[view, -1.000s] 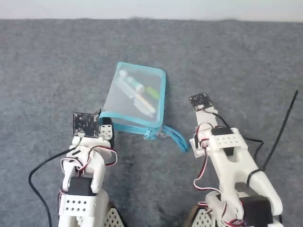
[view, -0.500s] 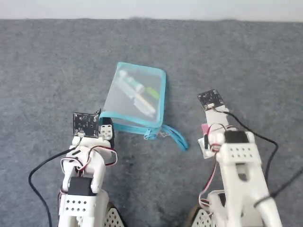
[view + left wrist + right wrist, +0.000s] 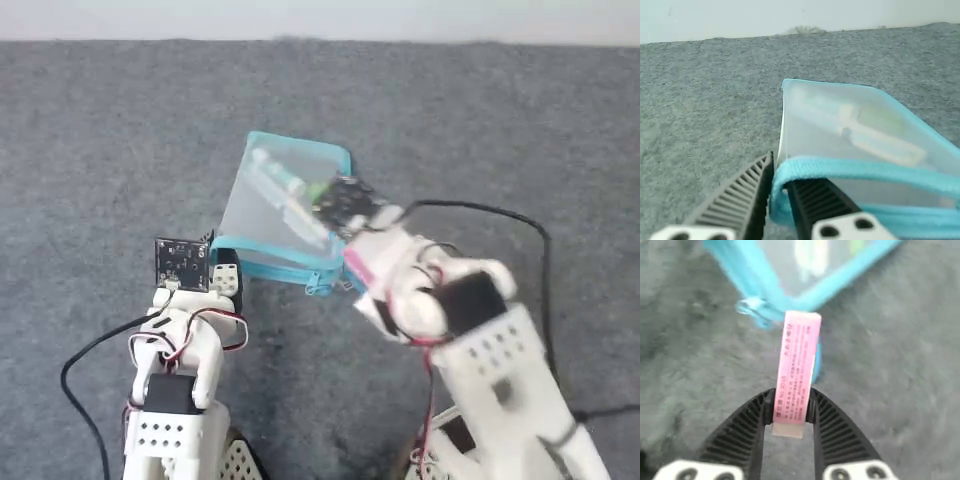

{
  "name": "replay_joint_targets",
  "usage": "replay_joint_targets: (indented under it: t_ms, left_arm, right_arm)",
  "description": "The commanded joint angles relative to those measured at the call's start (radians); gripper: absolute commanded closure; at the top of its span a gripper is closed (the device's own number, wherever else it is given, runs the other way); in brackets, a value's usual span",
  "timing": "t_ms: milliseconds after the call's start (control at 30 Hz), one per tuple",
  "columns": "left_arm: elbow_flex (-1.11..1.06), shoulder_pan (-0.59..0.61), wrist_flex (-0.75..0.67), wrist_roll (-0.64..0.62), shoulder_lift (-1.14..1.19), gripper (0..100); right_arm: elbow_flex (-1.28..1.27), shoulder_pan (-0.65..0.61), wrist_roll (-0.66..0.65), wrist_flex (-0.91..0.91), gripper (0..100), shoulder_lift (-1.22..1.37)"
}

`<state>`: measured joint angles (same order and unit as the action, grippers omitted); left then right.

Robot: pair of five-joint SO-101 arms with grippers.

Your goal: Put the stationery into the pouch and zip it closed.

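Some stationery (image 3: 288, 188) is inside; one piece is left and the zip looks open.
The pouch (image 3: 262, 218) lies mid-table (image 3: 100, 120). The left gripper (image 3: 780, 172) pinches its near blue corner. The right gripper (image 3: 790, 396) squeezes a pink eraser (image 3: 796, 360) just outside its near right corner.

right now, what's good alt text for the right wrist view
The right gripper holds a pink-sleeved eraser by its white end between black ribbed fingers. Just beyond the eraser lies the blue-edged translucent pouch with its zip pull, on a grey mat.
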<state>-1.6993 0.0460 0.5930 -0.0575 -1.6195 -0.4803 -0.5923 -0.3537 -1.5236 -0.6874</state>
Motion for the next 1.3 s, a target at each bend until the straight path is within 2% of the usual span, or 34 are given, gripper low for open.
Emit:
replay_joint_targets:
  t_ms: [0,300,433,633,867,967,1100,1267]
  left_arm:
    - [0.008,-0.006,-0.025,-0.009,-0.020,99]
    - [0.008,-0.009,-0.025,-0.009,-0.020,99]
    - [0.008,-0.057,-0.020,-0.009,-0.020,99]
    - [0.008,-0.057,-0.025,-0.009,-0.020,99]
    - [0.008,-0.068,-0.026,-0.011,-0.020,99]
    - [0.010,-0.121,-0.026,-0.011,-0.020,99]
    - [0.010,-0.190,-0.025,-0.011,-0.020,99]
    - [0.008,-0.239,-0.021,-0.011,-0.020,99]
  right_arm:
    - [0.133,-0.105,-0.011,-0.005,99.1,0.177]
    - [0.405,-0.160,-0.008,-0.015,99.1,0.552]
    - [0.493,-0.162,-0.006,-0.035,99.1,0.633]
    - [0.494,-0.191,-0.005,-0.110,99.1,0.561]
    - [0.304,-0.260,-0.015,-0.064,99.1,0.377]
    - [0.261,-0.275,-0.015,-0.064,99.1,0.378]
    - [0.259,-0.231,-0.006,-0.067,99.1,0.406]
    - [0.276,-0.102,0.063,-0.059,99.1,0.463]
